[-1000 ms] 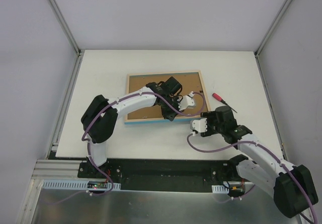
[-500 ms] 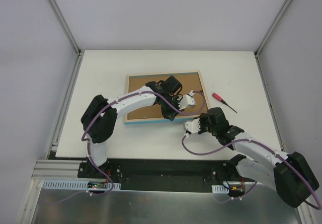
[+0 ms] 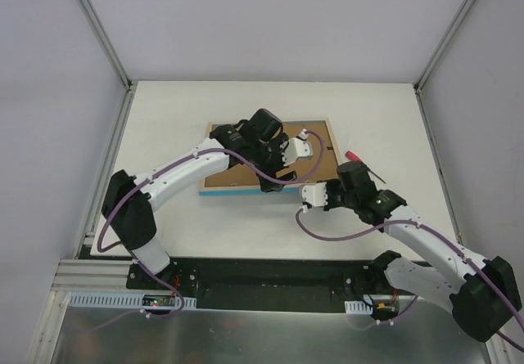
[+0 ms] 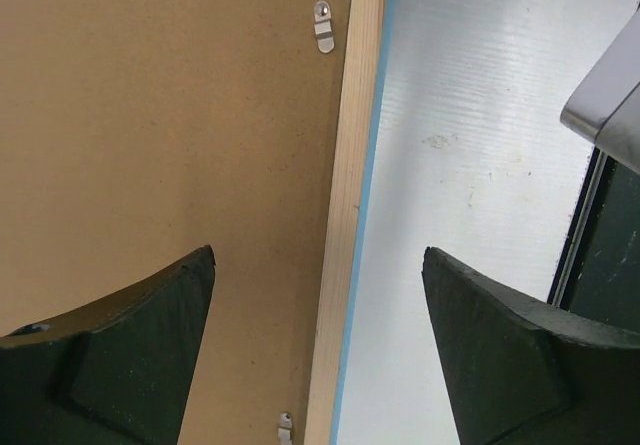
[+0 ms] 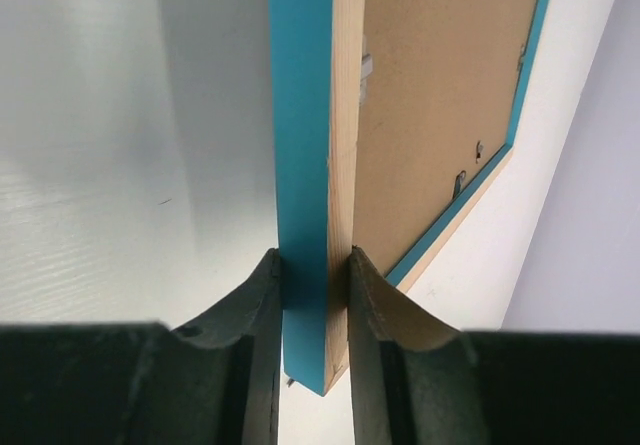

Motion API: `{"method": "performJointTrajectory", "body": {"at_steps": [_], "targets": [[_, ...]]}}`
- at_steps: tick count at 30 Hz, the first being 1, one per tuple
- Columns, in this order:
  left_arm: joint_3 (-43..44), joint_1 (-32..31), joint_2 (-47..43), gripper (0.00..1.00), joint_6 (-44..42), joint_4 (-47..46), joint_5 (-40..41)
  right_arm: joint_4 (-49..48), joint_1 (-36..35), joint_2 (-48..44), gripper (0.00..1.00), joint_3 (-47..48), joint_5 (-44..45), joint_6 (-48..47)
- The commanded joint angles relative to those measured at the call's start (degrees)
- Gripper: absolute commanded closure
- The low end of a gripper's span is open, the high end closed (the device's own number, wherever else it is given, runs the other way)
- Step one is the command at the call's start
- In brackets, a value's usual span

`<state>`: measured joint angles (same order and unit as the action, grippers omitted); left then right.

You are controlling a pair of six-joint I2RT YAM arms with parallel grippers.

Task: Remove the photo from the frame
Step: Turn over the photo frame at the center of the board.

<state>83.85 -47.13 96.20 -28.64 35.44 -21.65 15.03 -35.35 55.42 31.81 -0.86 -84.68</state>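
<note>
frame [image 5: 300, 145] lay back-up, backing board [image 4: 150, 115] still in place; right pincer [image 5: 316, 265] gripped its edge, left pincer [image 4: 318, 265] hung open; photo not yet removed.

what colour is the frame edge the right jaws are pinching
Teal blue, backed by a pale wood strip; the frame edge shows best in the right wrist view.

**Mia:** What do the arms look like?

**Tom:** The left arm [image 3: 180, 172] and the right arm [image 3: 426, 245] are white tubes with big black joints.

**Mia:** Any strings on them?

**Tom:** Yes, a purple cable [image 3: 315, 241] runs along each arm in loops.

**Mia:** And the ends?

**Tom:** The left gripper [image 4: 318, 265] has two thick, dark fingers [image 4: 120, 365] with curved edges. The right gripper [image 5: 315, 260] has dark fingers [image 5: 245, 355] too, ridged and narrow at the tips.
</note>
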Motion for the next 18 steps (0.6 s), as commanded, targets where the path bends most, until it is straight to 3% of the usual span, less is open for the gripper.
{"method": "performJointTrajectory", "body": {"at_steps": [1,18], "targets": [[-1.1,0.4,-4.5,0.16,-3.1,0.8,3.4,9.9,-0.1,0.2,0.99,13.2,-4.1,5.1],[-1.8,0.4,-6.6,0.12,-10.4,0.7,10.6,32.5,7.7,4.6,1.0,37.1,-22.0,9.3]]}}
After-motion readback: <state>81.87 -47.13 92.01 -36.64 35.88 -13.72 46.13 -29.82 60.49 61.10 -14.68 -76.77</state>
